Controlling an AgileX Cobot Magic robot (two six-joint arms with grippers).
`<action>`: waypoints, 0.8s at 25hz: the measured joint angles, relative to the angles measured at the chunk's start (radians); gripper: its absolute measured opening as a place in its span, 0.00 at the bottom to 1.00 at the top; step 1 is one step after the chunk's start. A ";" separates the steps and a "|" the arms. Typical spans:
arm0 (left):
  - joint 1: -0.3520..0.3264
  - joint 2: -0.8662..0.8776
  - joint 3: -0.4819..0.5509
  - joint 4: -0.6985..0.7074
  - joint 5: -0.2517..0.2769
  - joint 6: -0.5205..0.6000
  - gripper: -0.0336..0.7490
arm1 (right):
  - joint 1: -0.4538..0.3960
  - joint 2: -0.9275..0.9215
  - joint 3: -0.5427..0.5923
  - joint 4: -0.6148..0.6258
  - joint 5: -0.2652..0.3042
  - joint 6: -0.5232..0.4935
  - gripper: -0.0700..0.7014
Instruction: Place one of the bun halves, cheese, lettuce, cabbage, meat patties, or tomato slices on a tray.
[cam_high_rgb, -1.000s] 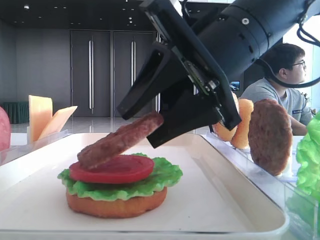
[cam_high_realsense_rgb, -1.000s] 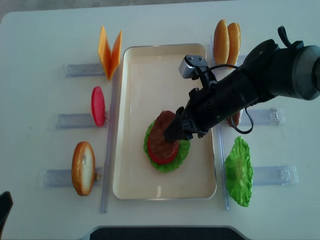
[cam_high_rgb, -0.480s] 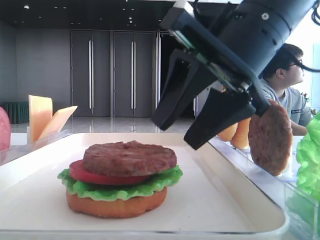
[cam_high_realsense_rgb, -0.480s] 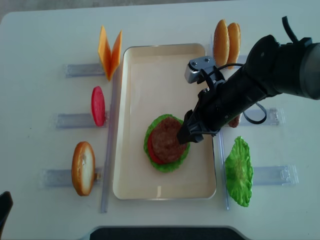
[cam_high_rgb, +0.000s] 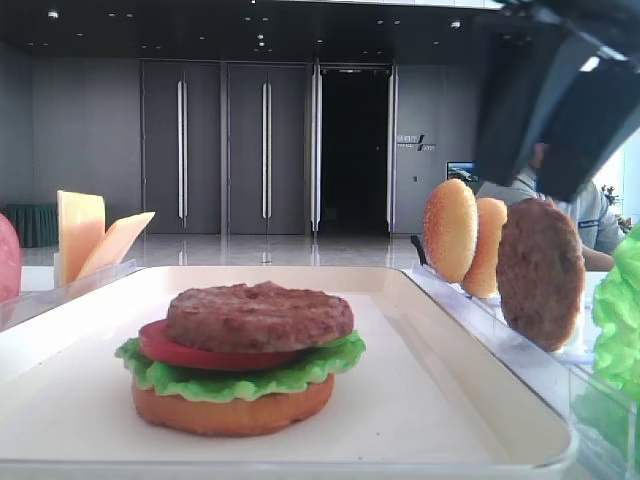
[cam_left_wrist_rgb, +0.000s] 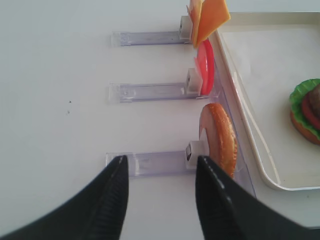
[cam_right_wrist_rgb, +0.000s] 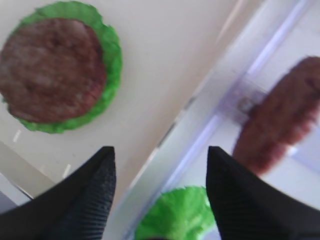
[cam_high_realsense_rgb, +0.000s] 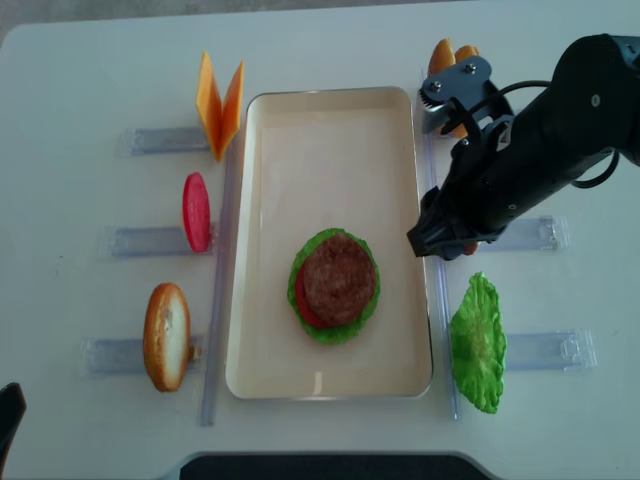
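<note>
**Bright, even light; close-ups soft**

Even daylight-like light fills every view. The white table (cam_high_realsense_rgb: 80, 80) shows only faint shadows. In the low side view, a dark hall sits behind, and a bright window glares at the right edge. The right wrist view is blurred throughout, with its black end effector (cam_right_wrist_rgb: 160, 200) soft at the bottom. The overhead view is sharp.

**Holders line a white table**

Clear plastic holders (cam_high_realsense_rgb: 150, 140) sit on the white table (cam_high_realsense_rgb: 80, 70) at 9 and 3 o'clock. Beyond the table, tall dark double doors (cam_high_rgb: 225, 150) stand at 12 o'clock, with a seated man in glasses (cam_high_rgb: 590, 215) at 2 o'clock.
</note>
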 joint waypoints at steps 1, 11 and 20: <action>0.000 0.000 0.000 0.000 0.000 0.000 0.48 | 0.000 -0.018 0.000 -0.066 0.029 0.056 0.59; 0.000 0.000 0.000 0.000 0.000 0.000 0.48 | -0.252 -0.211 0.000 -0.346 0.286 0.293 0.58; 0.000 0.000 0.000 0.000 0.000 0.000 0.47 | -0.542 -0.443 0.000 -0.455 0.404 0.307 0.57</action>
